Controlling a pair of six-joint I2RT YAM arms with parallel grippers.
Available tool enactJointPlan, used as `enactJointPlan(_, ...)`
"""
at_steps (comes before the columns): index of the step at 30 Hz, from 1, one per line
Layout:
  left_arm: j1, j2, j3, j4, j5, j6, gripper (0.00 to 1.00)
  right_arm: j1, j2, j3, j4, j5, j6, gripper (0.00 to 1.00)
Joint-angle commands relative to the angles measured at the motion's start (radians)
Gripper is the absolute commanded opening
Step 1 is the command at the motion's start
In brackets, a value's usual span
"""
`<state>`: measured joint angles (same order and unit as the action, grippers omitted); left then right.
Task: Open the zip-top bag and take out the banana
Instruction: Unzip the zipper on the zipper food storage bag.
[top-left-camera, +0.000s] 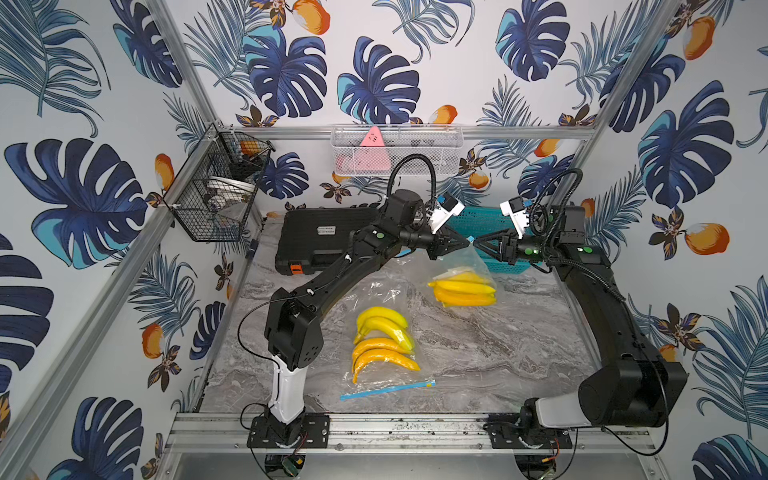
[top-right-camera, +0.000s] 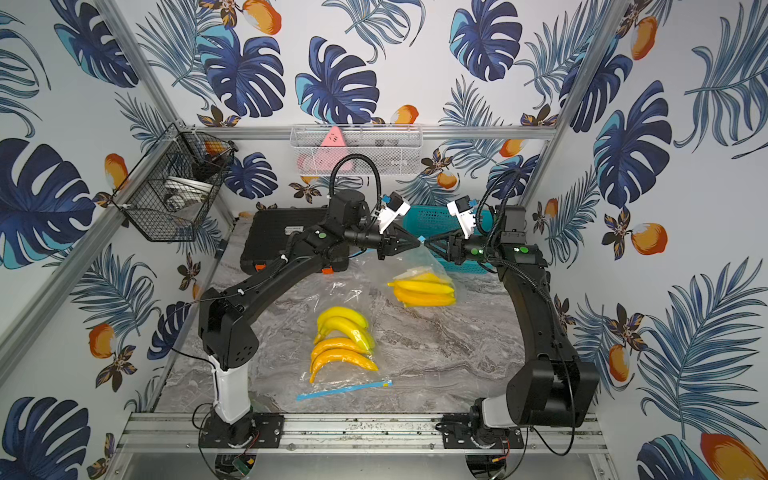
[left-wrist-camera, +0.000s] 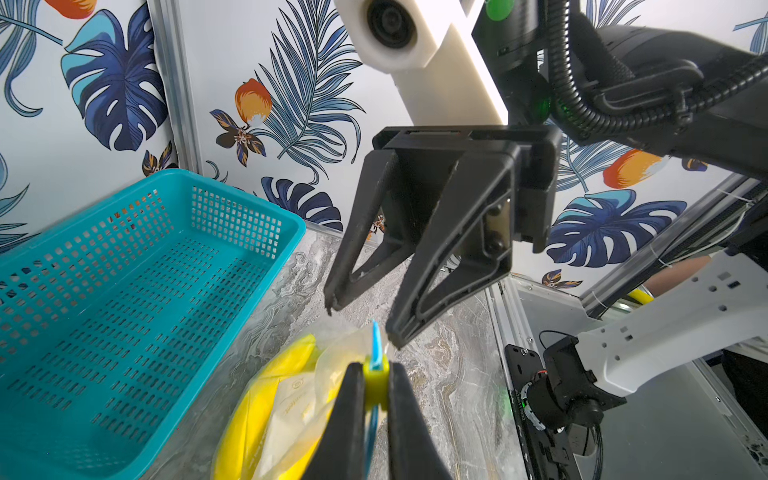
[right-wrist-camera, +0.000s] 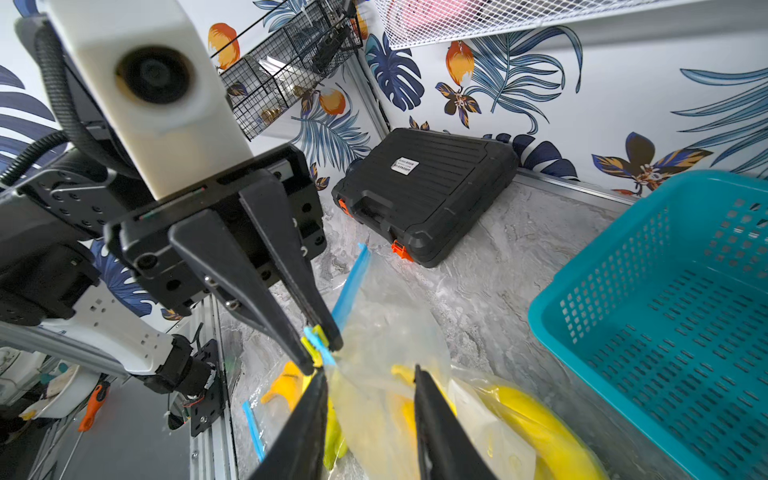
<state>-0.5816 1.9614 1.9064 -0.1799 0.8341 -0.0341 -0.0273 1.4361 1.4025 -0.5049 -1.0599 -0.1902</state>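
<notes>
Left tool (left-wrist-camera: 375, 372) pinches the hard yellow slider (left-wrist-camera: 376, 382) on a crinkled clear zip-top bag (left-wrist-camera: 291, 419) holding curved bananas (top-left-camera: 463, 291); right tool (left-wrist-camera: 362, 324) stands spread.

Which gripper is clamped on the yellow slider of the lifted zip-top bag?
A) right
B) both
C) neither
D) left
D: in the left wrist view the left gripper is pinched shut on the yellow slider of the lifted bag, while the right gripper stands with its jaws apart, off the slider.
</notes>
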Motion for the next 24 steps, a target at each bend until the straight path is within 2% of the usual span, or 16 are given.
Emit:
enactJointPlan(1,0.002,0.001,0.01,0.019,0.017,-0.009,0.0,0.001,0.0,-0.002,0.05,-0.063,0.026,0.34)
enactJointPlan(6,0.002,0.007,0.007,0.035,0.025,-0.022,0.0,0.0,-0.002,-0.028,0.135,-0.103,0.102,0.28)
enactJointPlan(10,0.002,0.006,0.009,0.042,0.023,-0.024,0.0,0.001,0.012,-0.012,0.107,-0.111,0.094,0.26)
enactJointPlan(14,0.002,0.011,0.01,0.051,0.023,-0.032,0.0,0.001,0.007,-0.023,0.167,-0.124,0.146,0.19)
enactJointPlan(16,0.002,0.011,0.008,0.058,0.022,-0.035,0.0,0.004,0.016,-0.011,0.124,-0.129,0.12,0.16)
enactJointPlan(24,0.003,0.019,0.007,0.078,0.023,-0.05,0.0,0.013,0.018,-0.013,0.117,-0.126,0.123,0.14)
